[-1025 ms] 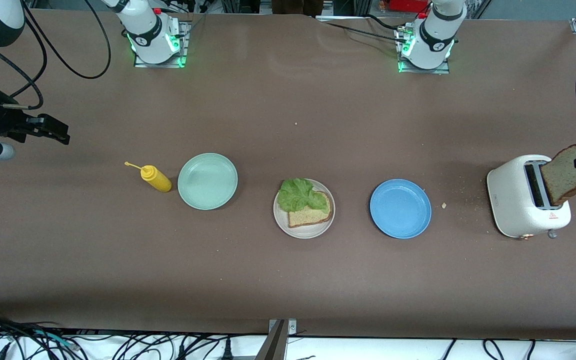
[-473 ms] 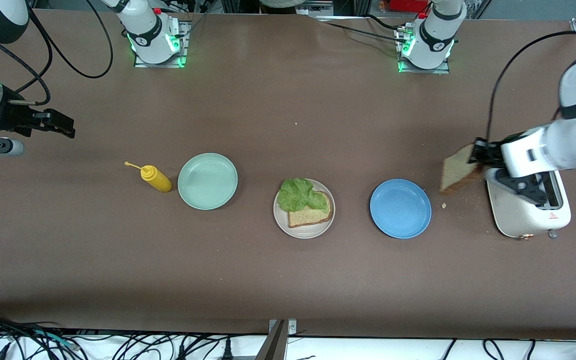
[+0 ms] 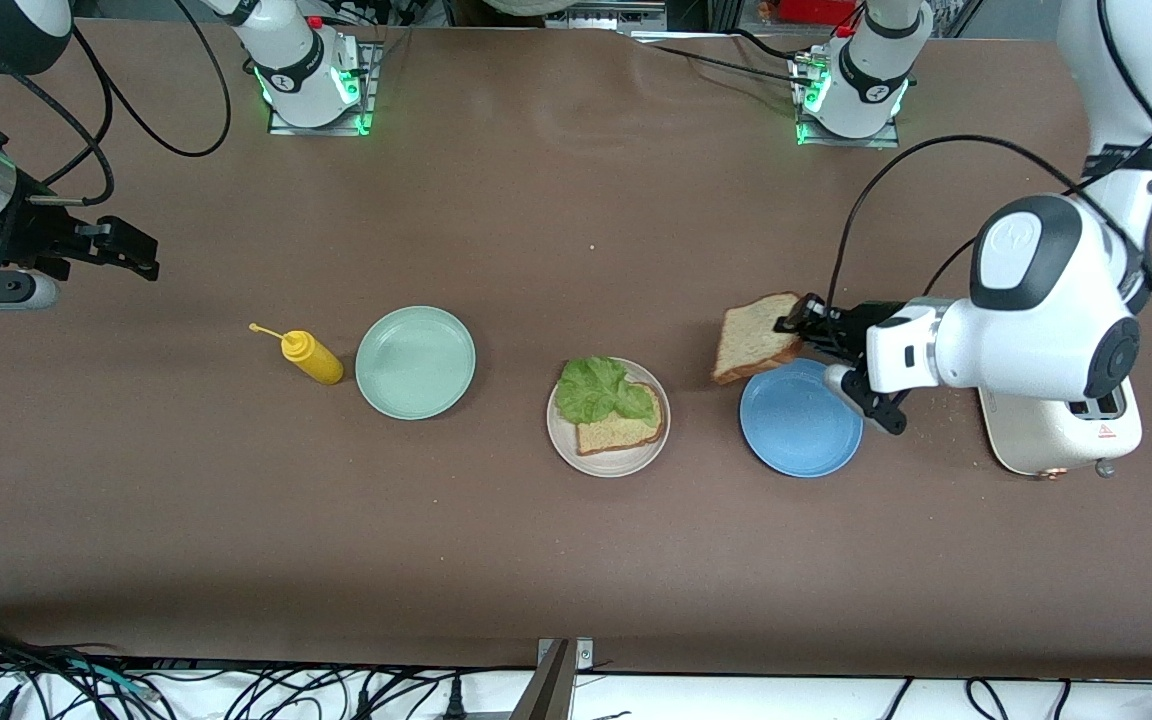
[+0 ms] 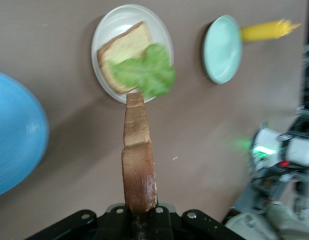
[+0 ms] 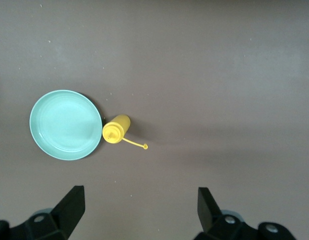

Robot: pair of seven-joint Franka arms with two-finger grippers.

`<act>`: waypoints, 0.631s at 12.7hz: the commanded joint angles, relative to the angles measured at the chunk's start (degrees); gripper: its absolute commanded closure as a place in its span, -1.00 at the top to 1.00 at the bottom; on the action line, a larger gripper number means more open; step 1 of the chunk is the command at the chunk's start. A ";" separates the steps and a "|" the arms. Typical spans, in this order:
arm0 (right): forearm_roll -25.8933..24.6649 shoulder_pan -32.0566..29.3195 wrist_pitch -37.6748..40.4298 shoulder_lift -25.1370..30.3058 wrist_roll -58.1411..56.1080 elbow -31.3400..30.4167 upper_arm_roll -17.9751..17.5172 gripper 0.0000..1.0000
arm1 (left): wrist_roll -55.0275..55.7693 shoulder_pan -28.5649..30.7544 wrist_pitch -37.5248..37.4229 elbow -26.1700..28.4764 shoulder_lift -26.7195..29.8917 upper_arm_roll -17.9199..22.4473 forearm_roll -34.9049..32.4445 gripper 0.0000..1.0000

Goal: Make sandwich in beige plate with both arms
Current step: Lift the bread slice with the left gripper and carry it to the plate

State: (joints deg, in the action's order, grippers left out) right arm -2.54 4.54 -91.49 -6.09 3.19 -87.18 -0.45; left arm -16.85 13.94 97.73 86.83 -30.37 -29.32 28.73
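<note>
So the left arm was reaching in from its end of the bench, forearm roughly level, with the left hand pinched tight on one edge of a bread slice. The slice hung in the air over the bare bench and the blue plate's rim on the bases' side, standing on edge and a bit tilted, its long axis running away from the hand toward the beige plate. In the left wrist view the slice showed edge-on, crust toward the camera, pointing straight at that plate.

The beige plate sat about mid-bench, a bit toward the camera-side edge, with a bread slice lying flat and a lettuce leaf draped over its half nearer the bases.

The right arm waited at its own end of the bench, right hand up in the air with fingers spread wide, holding nothing. Below it: mint-green plate and a yellow squeeze bottle just beside it. A white toaster stood at the left arm's end.
</note>
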 commanded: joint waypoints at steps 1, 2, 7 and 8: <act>0.26 -0.06 0.08 0.64 -0.56 0.17 0.01 0.99 | -2.73 -1.46 4.47 -1.93 -4.86 0.14 9.63 -1.00; 0.17 -0.23 0.43 0.73 -0.21 0.08 -0.17 0.99 | -4.58 -2.42 6.75 -1.93 -6.61 0.05 12.54 -1.00; 0.08 -1.99 0.96 1.25 -0.82 0.08 -0.17 0.99 | -17.31 -7.52 18.35 -1.84 -15.58 0.14 22.74 -1.00; 0.08 -2.17 1.05 1.25 -0.91 -0.01 -0.17 0.99 | -20.30 -8.40 20.03 -1.75 -16.73 0.14 25.21 -1.00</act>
State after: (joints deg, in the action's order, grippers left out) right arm -2.58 3.25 -91.43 -5.90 3.19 -87.16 -0.40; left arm -31.69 6.99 115.75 86.79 -44.37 -29.28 49.65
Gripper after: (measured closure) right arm 0.000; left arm 0.921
